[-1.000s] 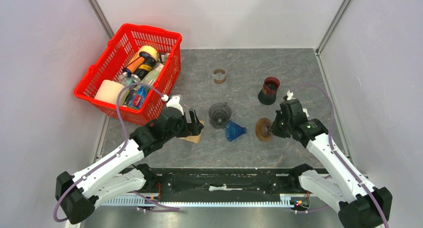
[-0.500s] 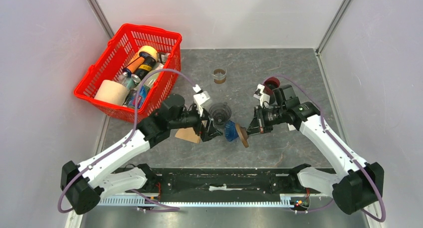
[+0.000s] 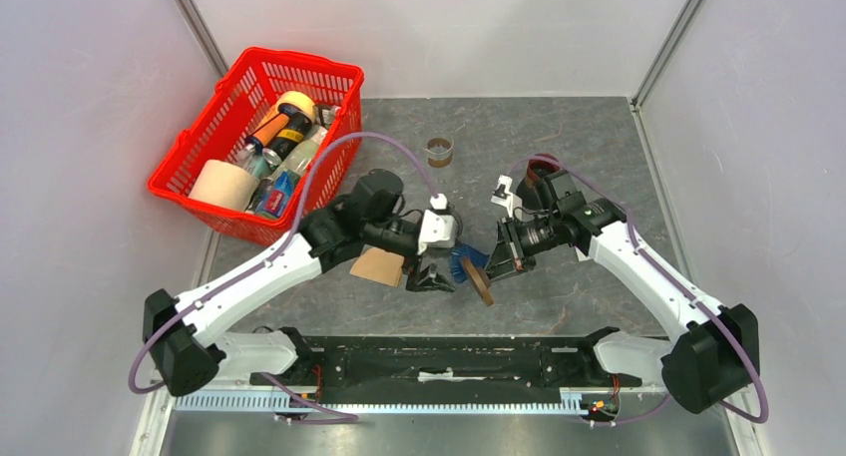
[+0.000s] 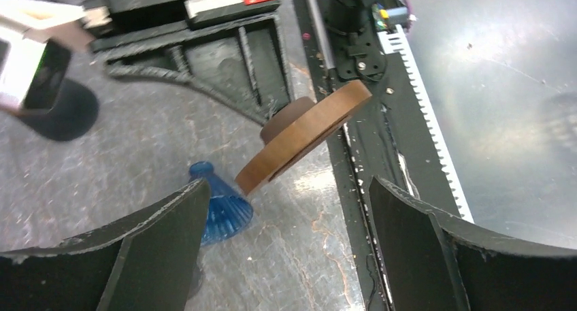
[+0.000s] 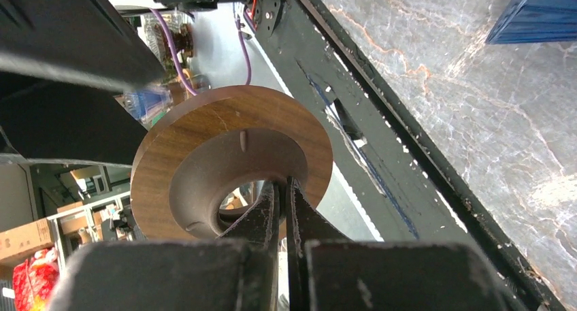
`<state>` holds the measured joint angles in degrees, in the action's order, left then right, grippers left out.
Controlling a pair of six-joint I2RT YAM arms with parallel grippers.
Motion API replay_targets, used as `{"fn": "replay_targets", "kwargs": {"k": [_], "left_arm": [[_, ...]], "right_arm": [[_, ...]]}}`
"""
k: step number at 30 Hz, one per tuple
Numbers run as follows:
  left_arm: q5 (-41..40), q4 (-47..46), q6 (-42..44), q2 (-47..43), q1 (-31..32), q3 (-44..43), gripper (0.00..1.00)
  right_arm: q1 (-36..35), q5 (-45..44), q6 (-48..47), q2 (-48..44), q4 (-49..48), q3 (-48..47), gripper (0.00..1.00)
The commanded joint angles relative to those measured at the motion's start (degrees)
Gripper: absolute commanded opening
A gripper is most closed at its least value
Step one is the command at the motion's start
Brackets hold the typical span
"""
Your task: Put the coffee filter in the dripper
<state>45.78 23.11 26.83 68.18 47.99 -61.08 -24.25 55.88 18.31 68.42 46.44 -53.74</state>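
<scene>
**Wood ring in the air, paper filter not picked up yet**

Red mesh basket (image 3: 304, 61) full of odds and ends sits far left, not part of this. Next along, the coffee filter (image 3: 377, 267) lies flat on the grey, marble-looking worktop (image 3: 589, 147). It's thin tan paper, just beside the left arm, and nothing is gripping it. The left hand (image 3: 432, 277) is released, its fingers spread wide with nothing between them, pointing across at the ring. A blue ribbed plastic cone (image 4: 216, 209) lies tipped on its side just past it.

Right of that, the wooden ring (image 5: 204, 131) hangs tilted above the worktop. It's smooth brown wood, a flat flange around a darker funnel-shaped collar with a hole through it. I read it as the dripper, or its seat. The right hand (image 5: 280, 192) is clenched on it, fingers pinching the collar wall through the hole.

My guess is we're at the dripper-setup step, not the filter step. Next, the ring probably needs to go down level with the wide mouth up. Then the free hand has to go for the filter, and flat paper on a hard top is fiddly to pinch.
</scene>
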Motion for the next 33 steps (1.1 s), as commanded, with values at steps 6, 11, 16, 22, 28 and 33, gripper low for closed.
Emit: {"fn": "replay_targets", "kwargs": {"k": [6, 11, 16, 22, 28, 33], "left_arm": [[1.22, 9.24, 9.73, 8.07, 6.83, -8.43, 0.8], [0.7, 9.23, 9.23, 8.52, 8.09, -8.42, 0.2], [0.3, 5.22, 2.61, 7.17, 8.13, -7.64, 0.02], [-6.7, -6.68, -11.4, 1.84, 8.18, -0.82, 0.02], [-24.2, -20.2, -33.16, -3.97, 8.18, 7.09, 0.02], [-42.03, -20.89, -51.88, -5.56, 8.17, 8.21, 0.02]], "right_arm": [[-2.18, 0.28, -2.28, 1.8, 4.01, -5.04, 0.0], [-2.38, -1.92, -2.32, 1.69, 5.42, -6.66, 0.0], [-2.38, -14.44, -1.77, -1.06, 9.9, -11.92, 0.32], [-2.18, -41.02, 3.21, -8.77, 13.21, -17.98, 0.92], [-2.18, -55.53, 8.53, -17.65, 9.13, -15.98, 0.97], [-2.11, -56.73, 13.21, -23.25, 0.84, -9.81, 0.97]]}}
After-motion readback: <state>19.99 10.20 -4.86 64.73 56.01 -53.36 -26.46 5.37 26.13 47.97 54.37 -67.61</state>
